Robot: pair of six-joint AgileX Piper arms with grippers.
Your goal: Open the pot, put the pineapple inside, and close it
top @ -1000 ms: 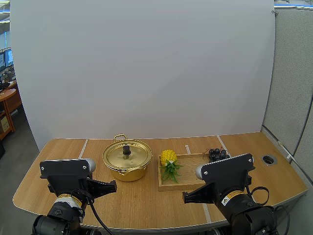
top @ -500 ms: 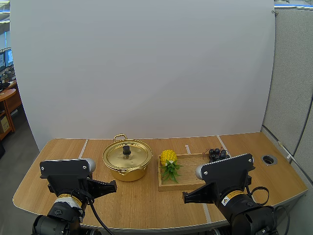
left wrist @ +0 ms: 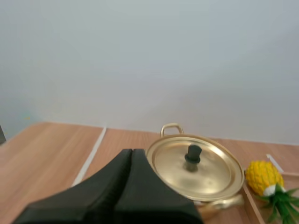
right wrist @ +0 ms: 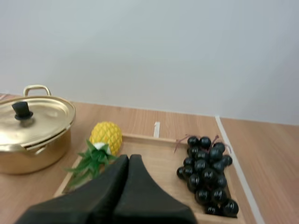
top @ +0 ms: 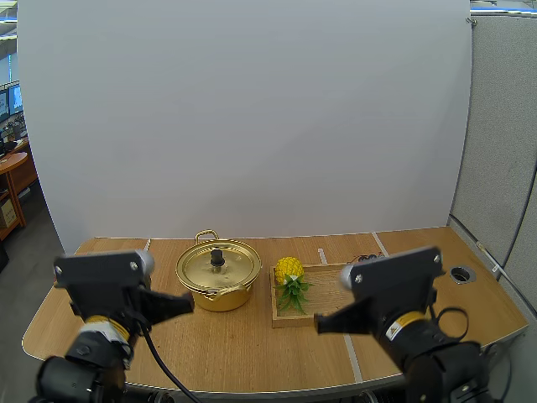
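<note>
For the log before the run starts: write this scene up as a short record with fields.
pot: on the table, beside the tray, in front of the left arm
lid: on the pot, black knob on top
tray: wooden, in front of the right arm
pineapple: lying on the tray at the end nearest the pot, leaves toward the arms
grapes: on the tray's other end
left fingers: shut, empty, short of the pot
right fingers: shut, empty, at the tray's near edge
progress: lid not yet lifted
</note>
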